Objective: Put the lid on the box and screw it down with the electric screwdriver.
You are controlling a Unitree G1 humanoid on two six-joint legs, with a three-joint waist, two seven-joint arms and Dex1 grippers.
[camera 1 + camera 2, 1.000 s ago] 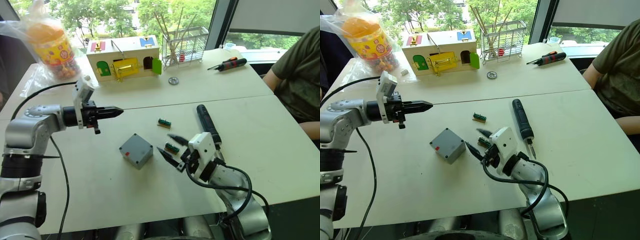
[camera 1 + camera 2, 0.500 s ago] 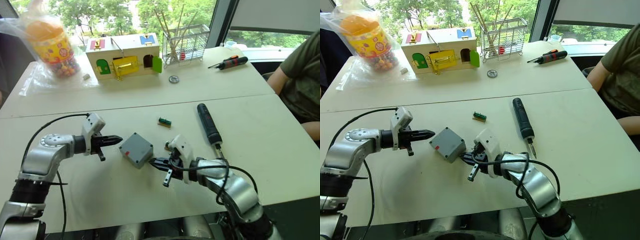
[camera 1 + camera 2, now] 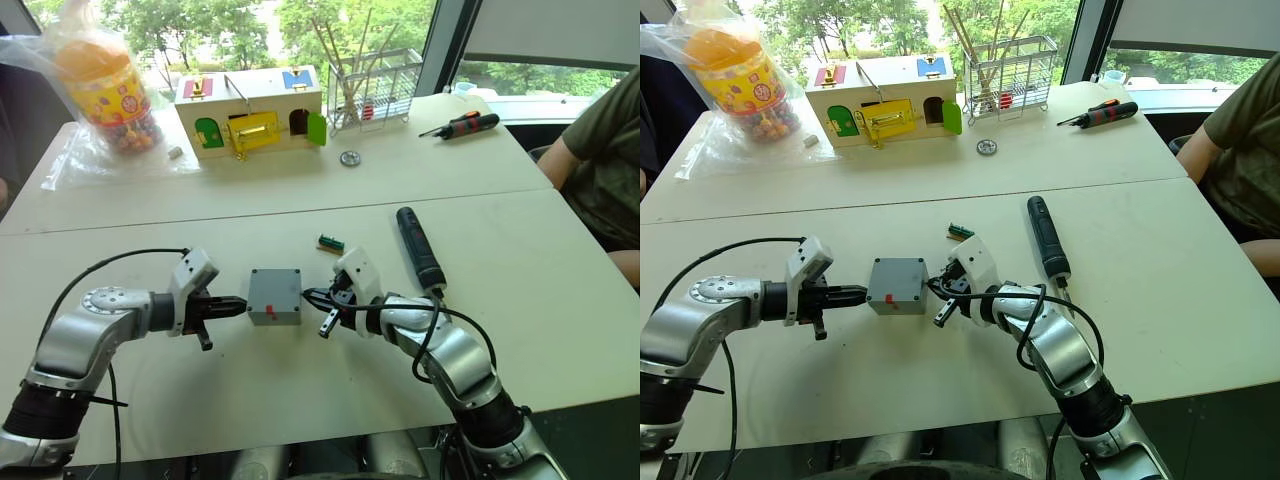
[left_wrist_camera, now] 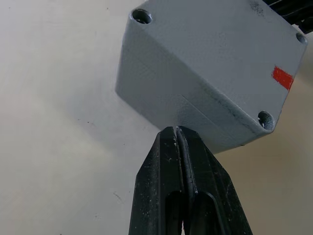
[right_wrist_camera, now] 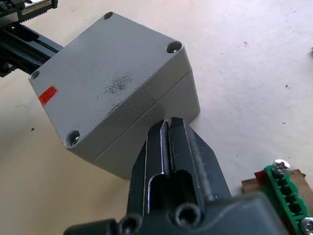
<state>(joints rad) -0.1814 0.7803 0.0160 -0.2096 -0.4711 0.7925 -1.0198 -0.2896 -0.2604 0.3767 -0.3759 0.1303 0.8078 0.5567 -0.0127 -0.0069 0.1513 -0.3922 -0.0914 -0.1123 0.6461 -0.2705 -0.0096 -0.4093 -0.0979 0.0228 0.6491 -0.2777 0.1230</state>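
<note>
White table (image 3: pixel 560 300), grey box (image 3: pixel 274 296) between closed left claw (image 3: pixel 240 303) and closed right claw (image 3: pixel 306 296), wrist views reveal corner screw holes

The box (image 3: pixel 275 297) sits near the middle of the frame on the pale surface (image 3: pixel 300 390), a small grey square enclosure with a recessed screw hole at each corner of its upper face and a small red mark near one edge of that face. A thin seam runs around its side walls, where the lid (image 5: pixel 105 78) lies closed on it. The electric screwdriver (image 3: pixel 419 250) lies flat right of centre, a thick black cylinder running up and down the frame, apart from the box, its bit end toward the lower edge.
</note>
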